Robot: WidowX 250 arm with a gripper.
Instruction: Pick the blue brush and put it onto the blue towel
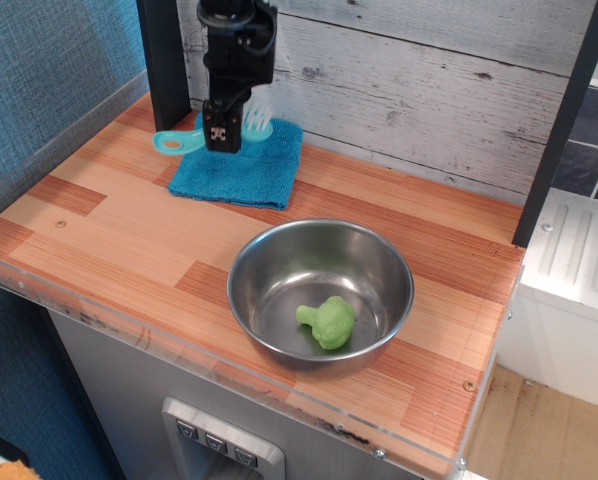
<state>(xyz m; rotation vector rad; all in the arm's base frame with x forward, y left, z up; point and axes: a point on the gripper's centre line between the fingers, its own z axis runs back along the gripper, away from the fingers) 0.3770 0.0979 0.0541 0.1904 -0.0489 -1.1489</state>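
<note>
The blue towel point(241, 166) lies flat at the back left of the wooden counter. My gripper point(221, 135) hangs over the towel's far left edge, shut on the blue brush point(179, 140). The brush is held across the jaws, low over the towel. Its loop handle sticks out to the left, past the towel's edge, and its white bristle head point(258, 123) shows on the right. I cannot tell whether the brush touches the towel.
A steel bowl point(320, 292) stands at the front middle with a green broccoli-like toy point(327, 322) inside. A dark post point(165, 60) rises just left of the gripper, and a plank wall runs behind. The counter's front edge point(219, 375) has a clear lip.
</note>
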